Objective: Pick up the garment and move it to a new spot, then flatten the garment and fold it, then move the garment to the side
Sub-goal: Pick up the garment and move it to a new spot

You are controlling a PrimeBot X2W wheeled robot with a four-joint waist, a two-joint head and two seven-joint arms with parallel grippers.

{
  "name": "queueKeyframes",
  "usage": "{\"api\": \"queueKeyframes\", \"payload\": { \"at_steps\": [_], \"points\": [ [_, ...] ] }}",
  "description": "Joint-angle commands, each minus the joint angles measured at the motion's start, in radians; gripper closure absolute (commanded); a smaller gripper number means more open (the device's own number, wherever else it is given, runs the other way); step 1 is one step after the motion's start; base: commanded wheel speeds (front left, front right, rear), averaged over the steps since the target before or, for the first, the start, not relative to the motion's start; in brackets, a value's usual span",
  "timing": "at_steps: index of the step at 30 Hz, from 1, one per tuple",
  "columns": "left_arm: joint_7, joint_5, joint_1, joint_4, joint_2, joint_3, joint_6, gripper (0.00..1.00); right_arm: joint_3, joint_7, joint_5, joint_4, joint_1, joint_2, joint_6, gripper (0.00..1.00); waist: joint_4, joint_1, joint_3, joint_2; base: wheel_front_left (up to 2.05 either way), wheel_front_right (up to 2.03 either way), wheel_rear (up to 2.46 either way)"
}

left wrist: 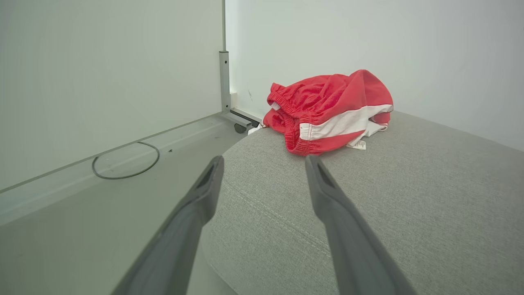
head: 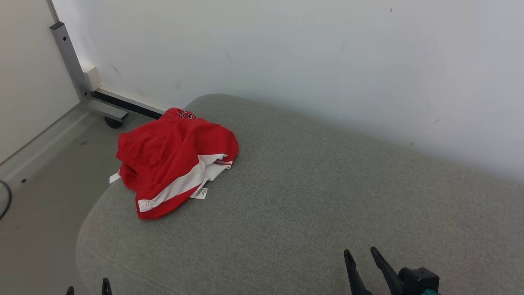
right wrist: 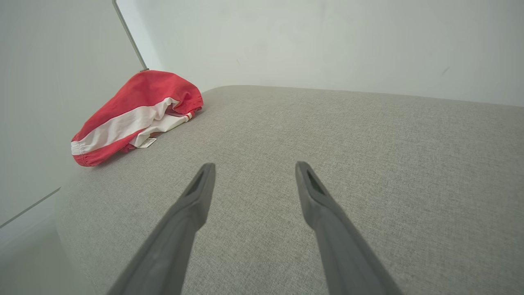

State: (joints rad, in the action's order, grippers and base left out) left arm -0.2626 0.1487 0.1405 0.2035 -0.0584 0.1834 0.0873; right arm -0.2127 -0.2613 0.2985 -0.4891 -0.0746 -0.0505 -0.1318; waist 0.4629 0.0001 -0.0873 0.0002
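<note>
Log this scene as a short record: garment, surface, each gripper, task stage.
garment: red with a white stripe, crumpled in a heap, small label showing
place: left end of the grey cushion, near the wall
left gripper: open, holding nothing, short of the garment
right gripper: open, holding nothing, over bare cushion
floor: cable lying in a loop, left of the cushion
task stage: garment not yet picked up

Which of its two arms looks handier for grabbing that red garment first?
Left, probably. The red garment lies bunched on the left end of the grey cushion, almost straight ahead of the open left gripper. The right gripper, also open, would have to cross a wide stretch of cushion.
</note>
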Motion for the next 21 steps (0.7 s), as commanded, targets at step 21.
{"api": "queueKeyframes", "payload": {
  "at_steps": [21],
  "points": [
    [0.128,0.07,-0.346,0.349,-0.023,-0.04,0.016,0.0,0.043,-0.005,-0.016,0.024,0.095,0.0,0.002,0.0,-0.014,-0.0001,-0.004,-0.0002,0.0,0.0,0.0]
  ]
}}
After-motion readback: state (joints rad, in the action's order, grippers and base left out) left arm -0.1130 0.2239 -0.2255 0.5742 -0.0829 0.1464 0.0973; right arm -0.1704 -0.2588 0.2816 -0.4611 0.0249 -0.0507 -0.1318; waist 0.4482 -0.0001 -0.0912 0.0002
